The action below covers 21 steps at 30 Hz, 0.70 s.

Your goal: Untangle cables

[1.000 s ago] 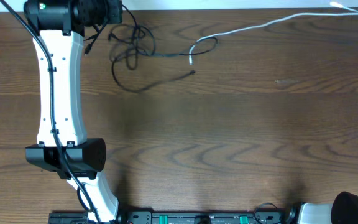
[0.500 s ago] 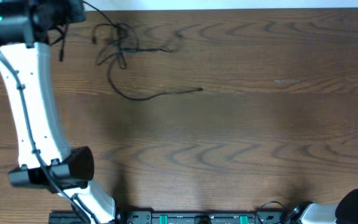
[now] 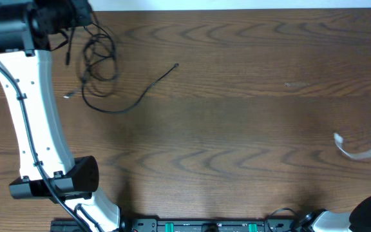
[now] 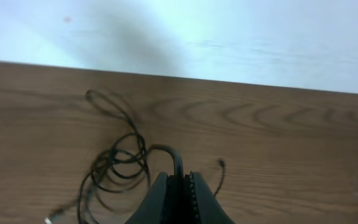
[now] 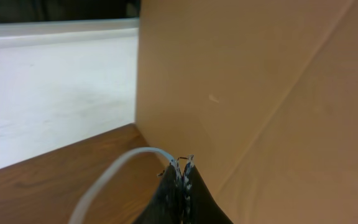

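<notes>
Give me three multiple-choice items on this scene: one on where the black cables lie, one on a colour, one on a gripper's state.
1. In the overhead view, the black cable tangle lies:
A. upper left
B. centre
C. lower right

2. The cable in the right gripper is:
A. red
B. white
C. yellow

3. The left gripper is:
A. wide open
B. shut on a white cable
C. shut on a black cable

Key:
1 A, the tangle shows at the top left of that picture.
2 B, the white cable ends between the closed fingers.
3 C, a black strand of the tangle runs into its closed fingers.
</notes>
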Tool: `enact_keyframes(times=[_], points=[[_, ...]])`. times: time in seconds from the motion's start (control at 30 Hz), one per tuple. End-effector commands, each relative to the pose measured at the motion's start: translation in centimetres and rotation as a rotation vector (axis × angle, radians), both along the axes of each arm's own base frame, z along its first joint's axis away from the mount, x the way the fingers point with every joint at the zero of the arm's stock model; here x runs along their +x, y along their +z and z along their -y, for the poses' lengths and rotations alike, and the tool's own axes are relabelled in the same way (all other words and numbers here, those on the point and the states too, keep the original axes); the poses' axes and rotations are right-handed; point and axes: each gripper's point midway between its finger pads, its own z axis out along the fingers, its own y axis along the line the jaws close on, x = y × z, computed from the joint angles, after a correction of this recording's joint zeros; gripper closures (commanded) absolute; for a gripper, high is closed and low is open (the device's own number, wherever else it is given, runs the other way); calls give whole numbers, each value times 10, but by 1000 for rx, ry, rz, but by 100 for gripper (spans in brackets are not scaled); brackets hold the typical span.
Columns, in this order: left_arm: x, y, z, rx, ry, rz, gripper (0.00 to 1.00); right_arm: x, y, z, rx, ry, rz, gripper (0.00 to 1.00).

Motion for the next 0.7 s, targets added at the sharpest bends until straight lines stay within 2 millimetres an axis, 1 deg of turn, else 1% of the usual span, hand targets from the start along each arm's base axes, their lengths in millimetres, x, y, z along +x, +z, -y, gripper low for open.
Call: enact_keyframes(times=[0.0, 0.07, 0.17, 0.27, 0.3, 0.4, 0.43, 0.47, 0.5, 0.53, 0.57, 0.6, 0.63, 0.67], points=[[-4, 17, 14, -11, -39, 48, 93, 17, -13, -1, 78, 67, 17, 99], [-4, 17, 20, -11, -52, 48, 92, 25, -23, 5, 99, 72, 6, 99], [-8, 19, 23, -12, -58, 48, 92, 27, -34, 17, 112, 43, -14, 99], [-11, 25, 24, -10, -61, 62, 92, 30, -43, 22, 129, 38, -31, 99], [-13, 27, 25, -9, -61, 67, 92, 30, -45, 23, 131, 35, -33, 99], [-16, 31, 26, -9, -63, 78, 93, 25, -49, 41, 125, -14, -36, 99], [-18, 33, 27, -13, -67, 81, 93, 24, -54, 47, 130, -23, -44, 97], [-18, 34, 28, -14, -69, 83, 93, 24, -57, 50, 136, -26, -49, 97], [-20, 35, 31, -15, -77, 86, 93, 24, -66, 53, 158, -30, -67, 93], [-20, 36, 33, -15, -81, 87, 93, 26, -72, 51, 174, -20, -78, 83], [-20, 36, 36, -15, -86, 87, 92, 31, -75, 45, 195, 20, -79, 64], [-21, 36, 40, -15, -95, 87, 92, 35, -76, 39, 205, 54, -75, 56], [-21, 36, 43, -15, -103, 88, 93, 44, -73, 25, 221, 131, -58, 51], [-21, 36, 47, -16, -112, 88, 92, 48, -70, 16, 227, 177, -45, 50]])
